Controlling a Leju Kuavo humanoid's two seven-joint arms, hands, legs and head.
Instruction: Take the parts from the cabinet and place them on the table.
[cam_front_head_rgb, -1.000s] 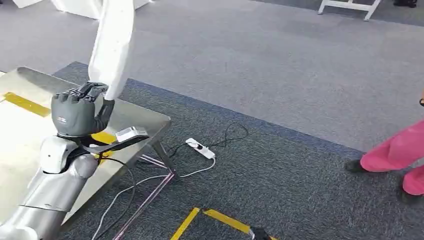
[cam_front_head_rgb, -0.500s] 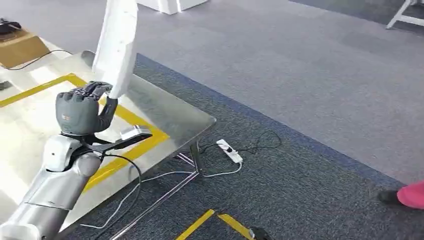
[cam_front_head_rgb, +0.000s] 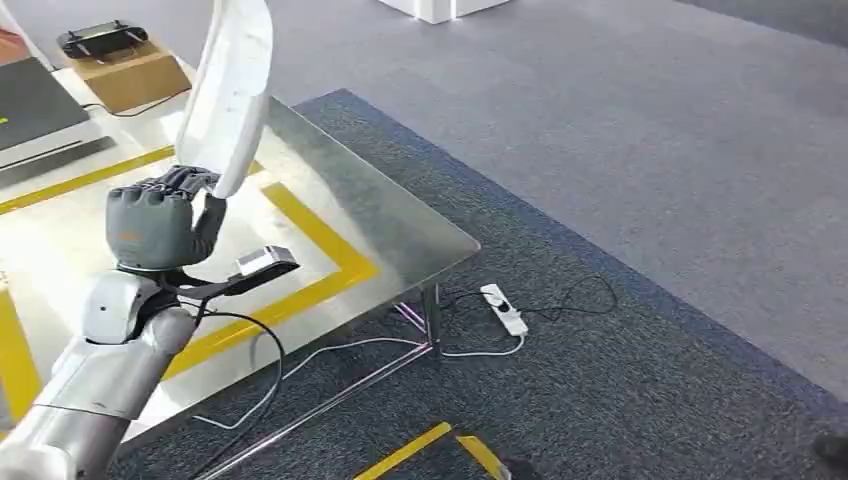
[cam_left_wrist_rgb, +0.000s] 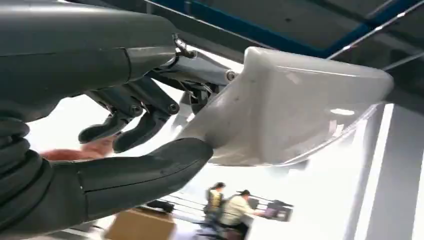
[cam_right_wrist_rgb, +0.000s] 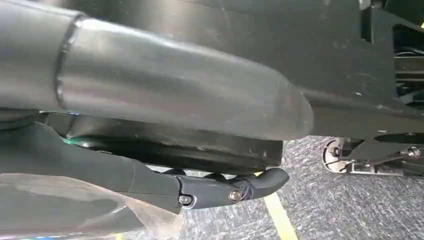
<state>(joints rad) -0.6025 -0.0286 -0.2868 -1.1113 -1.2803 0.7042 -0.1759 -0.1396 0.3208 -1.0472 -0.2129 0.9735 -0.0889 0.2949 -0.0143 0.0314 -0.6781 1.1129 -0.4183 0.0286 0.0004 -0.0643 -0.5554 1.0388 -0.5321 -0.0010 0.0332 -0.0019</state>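
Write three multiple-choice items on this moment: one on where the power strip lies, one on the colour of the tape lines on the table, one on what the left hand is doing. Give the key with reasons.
1. Where does the power strip lie?
A. on the table
B. on the carpet by the table leg
C. on the cardboard box

2. What colour are the tape lines on the metal table?
A. yellow
B. red
C. green

3. What is the left hand doing?
A. hanging open
B. pressing flat on the table
C. gripping a white part

Key: 1 B, the strip lies on the dark carpet beside the leg, its cord trailing. 2 A, yellow bands frame the tabletop. 3 C, thumb and fingers clamp the part's lower end, which stands up above the table.
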